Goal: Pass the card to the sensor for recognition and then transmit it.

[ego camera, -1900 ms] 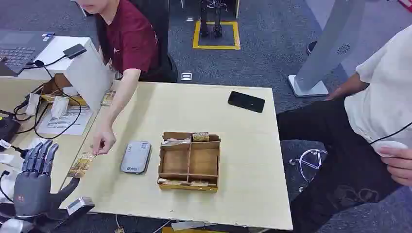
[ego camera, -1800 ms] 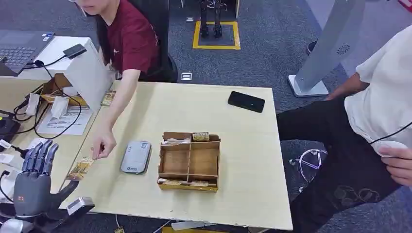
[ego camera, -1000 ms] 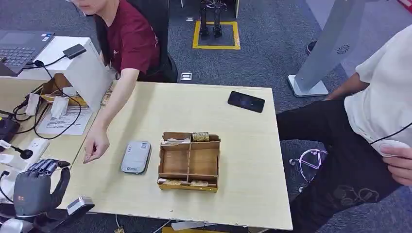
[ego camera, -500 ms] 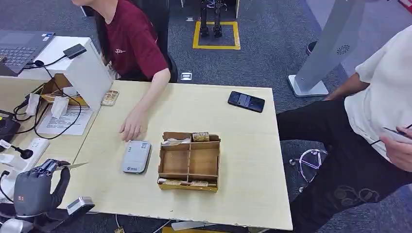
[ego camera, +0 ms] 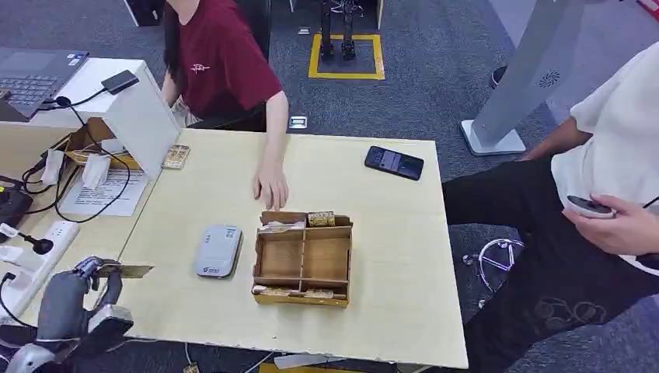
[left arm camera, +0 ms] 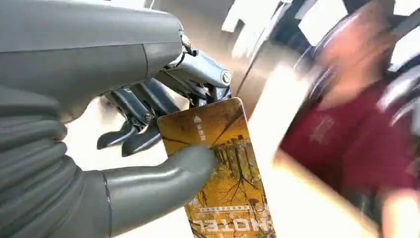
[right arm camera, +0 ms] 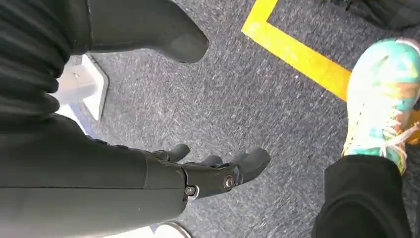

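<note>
Here the left hand (ego camera: pixel 78 291) pinches the card (ego camera: pixel 124 271) between its thumb and darker fingers (left arm camera: pixel 148 106), holding it nearly flat above the near left corner of the table (ego camera: pixel 388 311). In the left wrist view the card (left arm camera: pixel 218 168) is glossy amber-yellow, printed with dark bare tree branches, a small white arrow, and the white letters "HOTEL" near its free end. The grey sensor (ego camera: pixel 217 250) lies on the table just beside the wooden tray (ego camera: pixel 305 257), apart from the card. A person's hand (ego camera: pixel 270 187) rests near the tray's far edge. The right hand (right arm camera: pixel 218 173) hangs above the carpet, fingers loosely spread, holding nothing.
</note>
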Controlling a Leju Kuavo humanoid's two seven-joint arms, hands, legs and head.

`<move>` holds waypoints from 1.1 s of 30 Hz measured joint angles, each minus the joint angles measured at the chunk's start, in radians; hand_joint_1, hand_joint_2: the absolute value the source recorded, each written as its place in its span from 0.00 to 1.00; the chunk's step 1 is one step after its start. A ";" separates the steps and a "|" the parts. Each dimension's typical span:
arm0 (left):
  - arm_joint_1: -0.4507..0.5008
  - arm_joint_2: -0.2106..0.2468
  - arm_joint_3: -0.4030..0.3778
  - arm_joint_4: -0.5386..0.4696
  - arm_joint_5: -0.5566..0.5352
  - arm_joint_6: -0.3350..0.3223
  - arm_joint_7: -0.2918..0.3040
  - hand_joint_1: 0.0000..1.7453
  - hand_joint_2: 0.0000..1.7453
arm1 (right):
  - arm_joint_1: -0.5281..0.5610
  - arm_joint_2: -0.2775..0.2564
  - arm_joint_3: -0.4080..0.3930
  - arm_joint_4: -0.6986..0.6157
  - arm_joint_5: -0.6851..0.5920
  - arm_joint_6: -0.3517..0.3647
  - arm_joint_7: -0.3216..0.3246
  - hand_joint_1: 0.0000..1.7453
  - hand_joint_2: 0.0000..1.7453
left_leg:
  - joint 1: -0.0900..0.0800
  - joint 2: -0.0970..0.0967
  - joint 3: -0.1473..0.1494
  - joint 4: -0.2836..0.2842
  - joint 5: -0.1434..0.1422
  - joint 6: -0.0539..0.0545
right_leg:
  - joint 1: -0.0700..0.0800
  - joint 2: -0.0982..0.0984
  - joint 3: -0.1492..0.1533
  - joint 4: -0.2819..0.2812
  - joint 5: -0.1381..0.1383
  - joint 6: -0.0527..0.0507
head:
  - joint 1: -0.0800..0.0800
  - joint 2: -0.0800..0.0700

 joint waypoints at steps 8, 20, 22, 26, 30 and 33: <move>-0.074 -0.117 -0.043 -0.007 0.103 -0.128 0.162 1.00 1.00 | 0.000 0.009 0.000 0.000 -0.006 -0.012 0.007 0.00 1.00 | 0.000 0.000 0.000 0.000 0.000 0.000 | 0.000 0.000 0.001 0.000 0.001 0.000 | 0.001 0.000; -0.186 -0.211 -0.061 0.111 0.156 -0.073 0.246 1.00 1.00 | -0.001 0.013 0.016 0.000 0.010 -0.012 0.029 0.00 1.00 | 0.000 0.000 0.000 0.000 0.000 0.000 | 0.000 0.000 0.000 0.000 0.001 0.000 | 0.001 0.000; -0.215 -0.224 -0.066 0.145 0.133 -0.035 0.248 1.00 1.00 | -0.002 0.014 0.021 0.000 0.013 -0.011 0.029 0.00 1.00 | 0.000 0.000 0.000 0.000 0.000 0.000 | 0.000 0.000 0.000 0.000 0.001 0.000 | 0.001 0.000; -0.271 -0.249 -0.085 0.215 0.100 0.003 0.265 1.00 1.00 | -0.006 0.014 0.026 -0.002 0.020 -0.010 0.031 0.00 1.00 | 0.000 0.000 0.000 0.000 0.001 0.001 | 0.000 0.000 0.001 0.000 0.001 0.000 | 0.001 0.000; -0.299 -0.266 -0.095 0.269 0.089 0.015 0.268 1.00 1.00 | -0.008 0.014 0.036 -0.002 0.026 -0.007 0.036 0.00 1.00 | 0.000 0.000 0.000 0.001 0.001 0.001 | 0.000 0.001 0.000 0.000 0.001 0.000 | 0.001 0.000; -0.320 -0.276 -0.107 0.312 0.076 0.020 0.270 1.00 1.00 | -0.009 0.014 0.043 -0.002 0.027 -0.007 0.043 0.00 1.00 | 0.000 0.000 -0.001 0.001 0.001 0.001 | 0.000 0.000 0.000 0.000 0.001 0.000 | 0.001 0.000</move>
